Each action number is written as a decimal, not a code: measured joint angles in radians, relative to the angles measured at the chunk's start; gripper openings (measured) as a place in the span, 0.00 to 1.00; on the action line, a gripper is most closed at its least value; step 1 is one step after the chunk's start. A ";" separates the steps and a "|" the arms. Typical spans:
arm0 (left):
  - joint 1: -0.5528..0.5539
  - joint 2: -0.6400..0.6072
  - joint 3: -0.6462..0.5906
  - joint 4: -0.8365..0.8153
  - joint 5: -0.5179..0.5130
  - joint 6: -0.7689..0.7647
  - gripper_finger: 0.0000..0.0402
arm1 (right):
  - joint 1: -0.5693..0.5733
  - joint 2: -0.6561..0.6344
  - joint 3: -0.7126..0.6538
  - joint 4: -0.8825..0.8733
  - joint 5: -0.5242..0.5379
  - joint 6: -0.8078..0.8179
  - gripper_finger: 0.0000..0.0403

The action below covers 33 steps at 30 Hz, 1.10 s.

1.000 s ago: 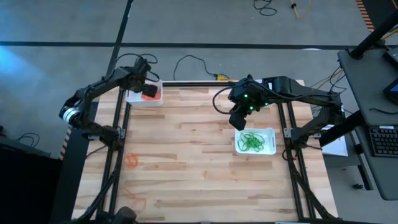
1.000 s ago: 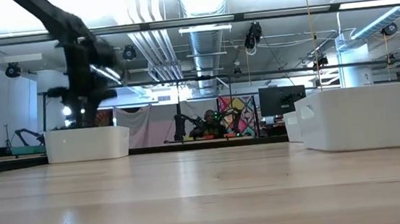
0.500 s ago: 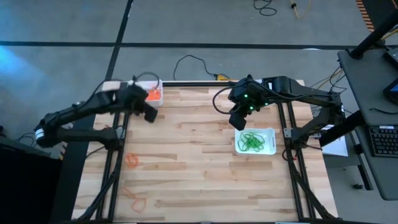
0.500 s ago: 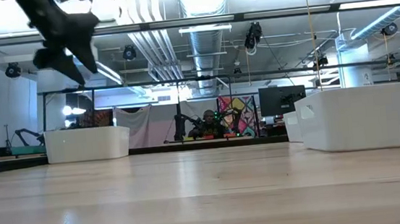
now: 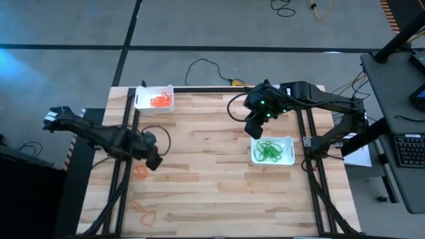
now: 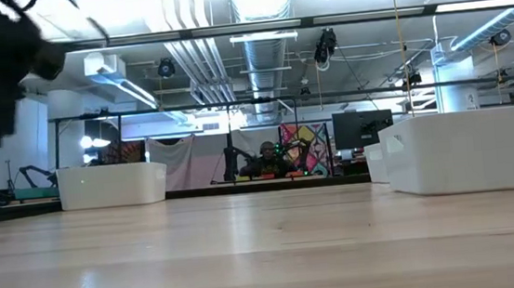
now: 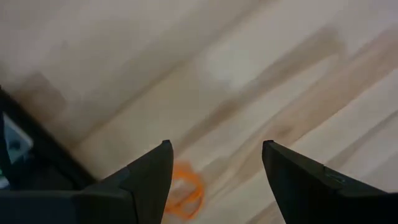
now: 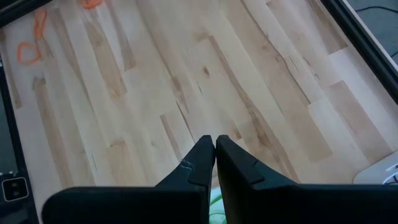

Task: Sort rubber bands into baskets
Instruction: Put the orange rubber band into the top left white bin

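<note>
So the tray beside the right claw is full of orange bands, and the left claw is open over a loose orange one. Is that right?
Not quite. The high view shows the tray beside the right claw holding green bands, not orange. The rest stands: the left claw is open over a loose orange band.

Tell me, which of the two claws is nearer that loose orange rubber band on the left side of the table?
The left. The left gripper, open, hangs almost over the orange rubber band. The right gripper, shut, waits across the table beside the basket of green bands.
</note>
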 joint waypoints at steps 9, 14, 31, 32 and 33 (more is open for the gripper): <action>-0.013 0.094 -0.058 0.004 0.082 0.015 0.58 | 0.000 0.000 0.000 0.000 0.000 0.000 0.03; 0.000 0.140 -0.062 0.011 0.073 0.041 0.57 | 0.000 0.000 0.000 0.000 0.000 0.000 0.03; 0.117 0.468 -0.060 -0.014 0.187 0.240 0.57 | 0.000 0.000 0.000 0.000 0.000 0.000 0.03; 0.121 0.486 -0.059 -0.017 0.200 0.259 0.57 | 0.000 0.000 0.000 0.000 0.000 0.000 0.03; 0.125 0.505 -0.059 -0.023 0.216 0.280 0.57 | 0.000 0.000 0.000 0.000 0.000 0.000 0.03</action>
